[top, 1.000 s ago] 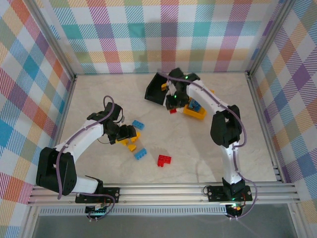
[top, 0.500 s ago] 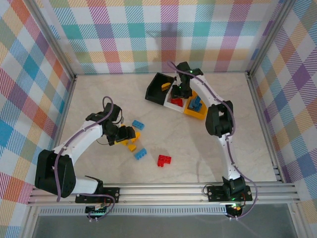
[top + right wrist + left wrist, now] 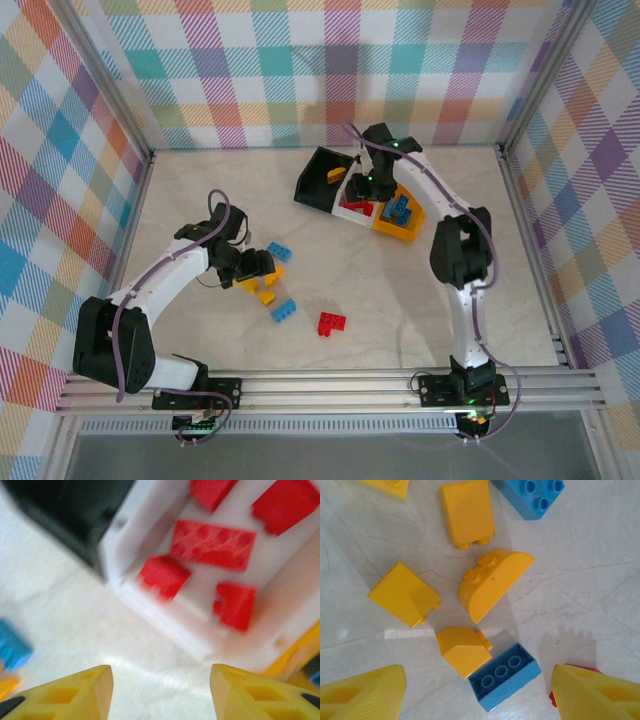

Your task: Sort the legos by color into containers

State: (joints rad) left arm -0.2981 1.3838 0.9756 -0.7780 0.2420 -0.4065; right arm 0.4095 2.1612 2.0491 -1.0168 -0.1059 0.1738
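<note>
Right arm has shifted slightly back over the bins [image 3: 398, 234]. Right gripper [image 3: 160, 680] hangs above the white bin [image 3: 170, 630] of red bricks [image 3: 212, 544], fingers apart, empty. Left gripper [image 3: 477, 677] spread wide, empty, over loose bricks on the table [image 3: 420, 320]. Risk: small yellow brick [image 3: 462, 650] touches blue brick [image 3: 505, 675]; closing there may grab both, missorting blue.

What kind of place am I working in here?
Probably a robot test cell: a pale table boxed in by plaid walls on a metal frame, with toy bricks and small bins laid out for sorting.
</note>
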